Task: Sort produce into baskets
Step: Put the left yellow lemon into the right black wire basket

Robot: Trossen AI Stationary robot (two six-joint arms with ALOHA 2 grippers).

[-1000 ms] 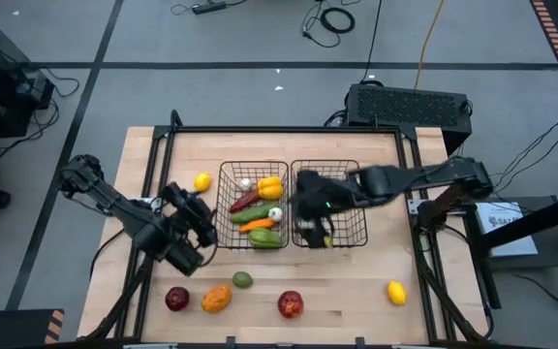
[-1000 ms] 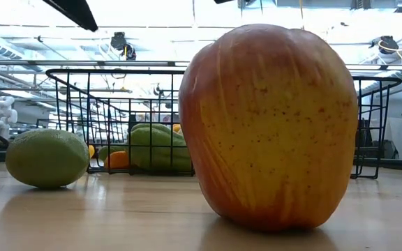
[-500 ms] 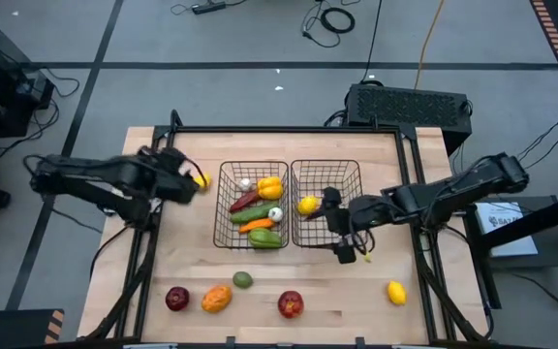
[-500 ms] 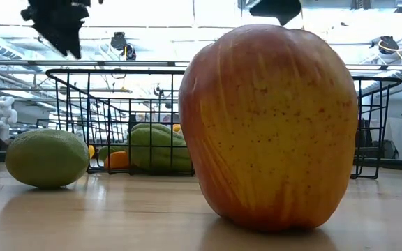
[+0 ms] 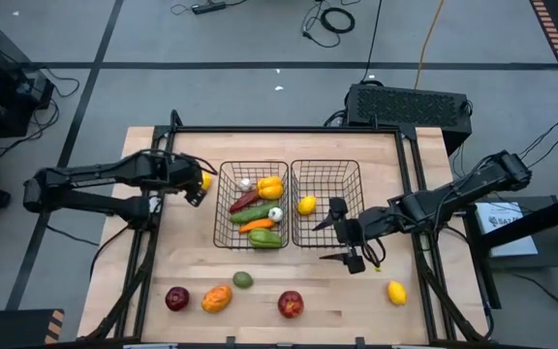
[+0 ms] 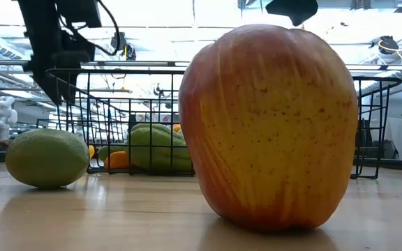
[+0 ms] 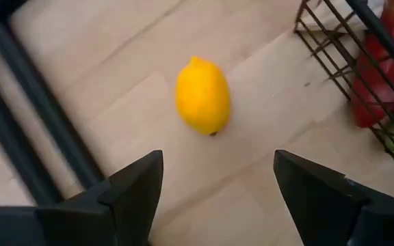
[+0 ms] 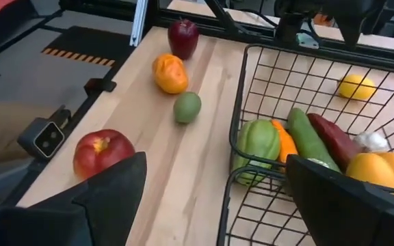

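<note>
My left gripper [image 5: 194,190] hangs open just above a yellow lemon [image 7: 202,104] that lies on the table left of the left basket [image 5: 223,208]; its fingers stand short of the lemon, touching nothing. The left basket holds peppers, a cucumber and garlic. My right gripper [image 5: 337,241] is open and empty over the near edge of the right basket [image 5: 356,174], in which one lemon [image 5: 307,205] lies. A dark red apple [image 5: 176,299], an orange pepper [image 5: 217,298], a green fruit [image 5: 243,280], a red apple [image 5: 290,304] and a lemon [image 5: 396,292] lie near the table's front.
The red-yellow apple [image 6: 267,125] stands close before the low camera, with the green fruit [image 6: 47,158] to its left. A black frame rail [image 5: 289,130] borders the table. Bare wood [image 5: 386,184] lies right of the right basket.
My left gripper has swung from the near left of the table toward the far edge and now hangs over the lemon beside the left basket. My right gripper has drawn back out of the right basket toward the near edge; a lemon now lies in that basket.
</note>
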